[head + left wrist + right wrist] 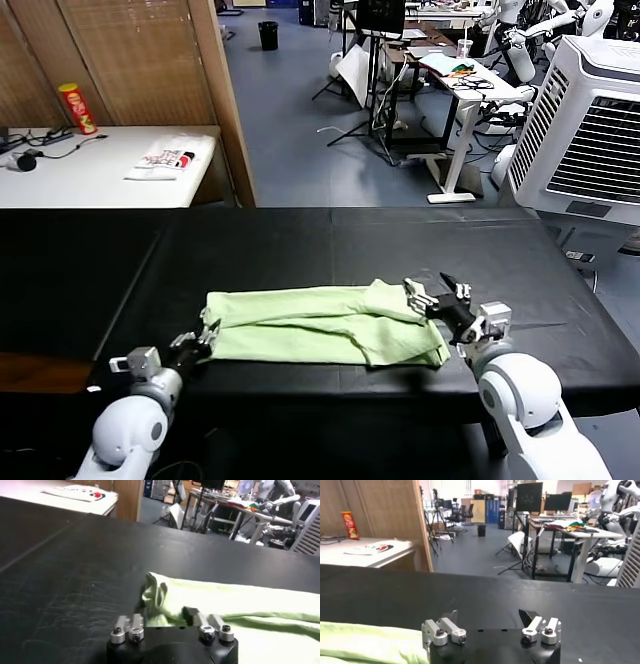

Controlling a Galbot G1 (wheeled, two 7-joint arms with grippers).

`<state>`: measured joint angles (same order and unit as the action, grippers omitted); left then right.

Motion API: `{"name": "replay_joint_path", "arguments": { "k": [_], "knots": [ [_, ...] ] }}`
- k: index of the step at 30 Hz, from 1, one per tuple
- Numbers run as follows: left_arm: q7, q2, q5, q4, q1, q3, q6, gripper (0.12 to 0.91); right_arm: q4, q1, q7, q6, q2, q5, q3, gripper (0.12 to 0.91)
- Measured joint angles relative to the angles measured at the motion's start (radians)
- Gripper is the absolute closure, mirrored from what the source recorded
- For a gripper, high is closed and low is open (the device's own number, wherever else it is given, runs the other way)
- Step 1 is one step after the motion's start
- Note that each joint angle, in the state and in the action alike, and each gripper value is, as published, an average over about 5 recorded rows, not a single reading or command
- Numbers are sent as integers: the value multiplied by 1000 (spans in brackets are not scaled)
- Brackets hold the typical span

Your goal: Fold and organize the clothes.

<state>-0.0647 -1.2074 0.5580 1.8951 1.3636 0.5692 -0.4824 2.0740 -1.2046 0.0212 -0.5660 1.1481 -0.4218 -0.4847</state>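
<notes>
- No legible text, brand, number or sign found.
- Red canister point(76, 108) on white side table point(100, 175): print unreadable.
- White packet point(168, 158) beside canister: red and black print unreadable.

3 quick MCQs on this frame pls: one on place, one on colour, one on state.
1. Where is the left gripper?
A) at the left end of the thin, wrinkled short-sleeved shirt
B) at the shirt's right end
C) at the table's far edge

2. What colour is the shirt?
A) white
B) pale lime green
C) red

3. How are the right gripper fingers?
A) shut on the shirt
B) shut on nothing
C) open

Key: 1A, the head view shows it at the shirt's left edge. 2B, it is green against the black tabletop. 3C, the right wrist view shows bare tabletop between the fingers.
</notes>
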Motion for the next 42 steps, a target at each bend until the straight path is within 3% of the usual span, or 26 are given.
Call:
{"name": "replay_joint_path", "arguments": {
  "k": [3,5,9,12,17,21,24,28,34,42],
  "knots": [
    [0,5,-33,3,3,0,5,883,4,-1,0,0,0,4,-7,227],
    [5,13,-70,-1,2,2,16,875,5,-3,0,0,0,4,-14,227],
    [45,52,-174,-23,-12,17,58,873,6,-14,0,0,0,3,-33,227],
    [68,107,-247,-46,-24,37,100,873,7,-24,0,1,1,2,-50,227],
    [71,247,-285,-95,-21,84,143,873,9,-39,0,2,11,2,-74,227],
    [49,339,-265,-102,1,115,124,873,8,-45,0,3,25,9,-76,227],
    [20,358,-231,-69,12,115,83,873,5,-51,0,7,34,24,-76,227],
    [-9,323,-166,26,7,84,33,873,-1,-65,-2,22,43,42,-86,227],
    [-45,198,-60,163,-26,-26,-26,873,-4,-93,-6,33,47,66,-117,227],
    [-70,43,-37,183,-87,-193,-49,873,3,-122,-7,34,63,89,-140,227]
  ]
}}
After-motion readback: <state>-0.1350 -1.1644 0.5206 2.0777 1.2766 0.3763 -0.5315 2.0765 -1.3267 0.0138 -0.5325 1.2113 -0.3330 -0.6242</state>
